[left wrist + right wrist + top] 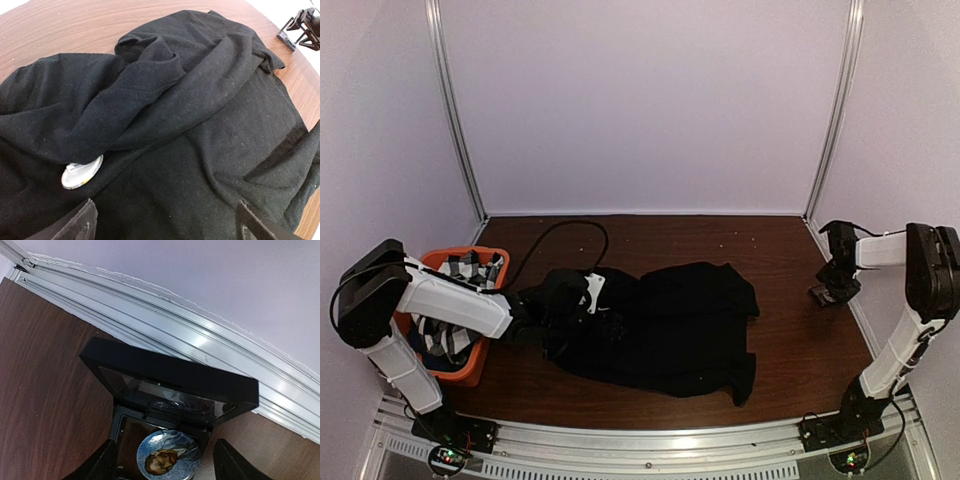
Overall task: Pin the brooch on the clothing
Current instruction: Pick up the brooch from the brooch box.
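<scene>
**Brooch under right hand, T-shirt under left**

Right hand: fingers stand apart on either side of the base of a small black case. They sit close against its sides; I cannot tell whether they press on it. They do not touch the brooch.

Brooch: round, blue face with a portrait, lying flat in the case base directly between the right fingers. Being round, it offers no long axis to line up on. The case lid stands open on the side away from the hand, towards the rail at the desk edge.

Left hand: spread wide and empty, hovering low over the T-shirt.

T-shirt: crumpled, black, lying across the middle of the desk with its length running left to right in the top view. A round silvery disc shows half out from under a fold, near the left fingers; I cannot identify it.

Relation that matters: the brooch is at the far right and the T-shirt is well apart from it, to the left. The right arm is the nearer one to the brooch and the left arm to the cloth. Judgement: the brooch must be lifted and carried leftward.
</scene>
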Motion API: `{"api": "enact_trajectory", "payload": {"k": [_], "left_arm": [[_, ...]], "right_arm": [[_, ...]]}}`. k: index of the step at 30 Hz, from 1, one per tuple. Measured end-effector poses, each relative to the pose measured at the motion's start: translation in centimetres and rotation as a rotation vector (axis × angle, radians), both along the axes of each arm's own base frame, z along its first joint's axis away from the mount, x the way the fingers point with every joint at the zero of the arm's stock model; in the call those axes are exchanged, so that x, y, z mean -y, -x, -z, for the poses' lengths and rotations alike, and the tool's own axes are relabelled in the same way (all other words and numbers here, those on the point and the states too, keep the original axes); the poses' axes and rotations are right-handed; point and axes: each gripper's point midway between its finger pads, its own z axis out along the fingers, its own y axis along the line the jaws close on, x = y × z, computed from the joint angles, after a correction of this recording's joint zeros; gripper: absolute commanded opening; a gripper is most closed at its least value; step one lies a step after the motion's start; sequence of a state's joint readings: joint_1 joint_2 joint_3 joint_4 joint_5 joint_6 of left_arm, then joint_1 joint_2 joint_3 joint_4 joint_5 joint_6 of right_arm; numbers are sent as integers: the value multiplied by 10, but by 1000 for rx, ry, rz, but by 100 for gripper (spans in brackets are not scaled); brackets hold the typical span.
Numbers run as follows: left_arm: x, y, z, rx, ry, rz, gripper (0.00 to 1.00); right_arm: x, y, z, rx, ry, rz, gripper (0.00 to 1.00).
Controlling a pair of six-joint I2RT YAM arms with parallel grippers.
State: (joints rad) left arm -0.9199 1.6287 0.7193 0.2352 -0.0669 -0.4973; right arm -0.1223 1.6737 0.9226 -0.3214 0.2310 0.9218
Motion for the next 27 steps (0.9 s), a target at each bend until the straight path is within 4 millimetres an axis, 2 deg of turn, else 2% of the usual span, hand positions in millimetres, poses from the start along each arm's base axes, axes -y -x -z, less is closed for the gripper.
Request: {"api": "enact_trajectory", "payload": {"k": [8,14,18,21,27], "left_arm": [[1,0,-1,1,3,2,98],[1,1,-1,-2,5,-1,98],[1,1,3,-6,0,-1,98],[1,1,5,-10,-5,-1,98],[1,1,5,-10,-5,-1,98]], "right_arm": [[-3,6,23,-40,-20,-8,66],[-4,1,22,-19,-22,-15,63],[-4,0,22,-21,-21,-18,59],[-3,0,23,-20,-19,-21,51],[-4,-3,23,-9,-22,-25,47]]}}
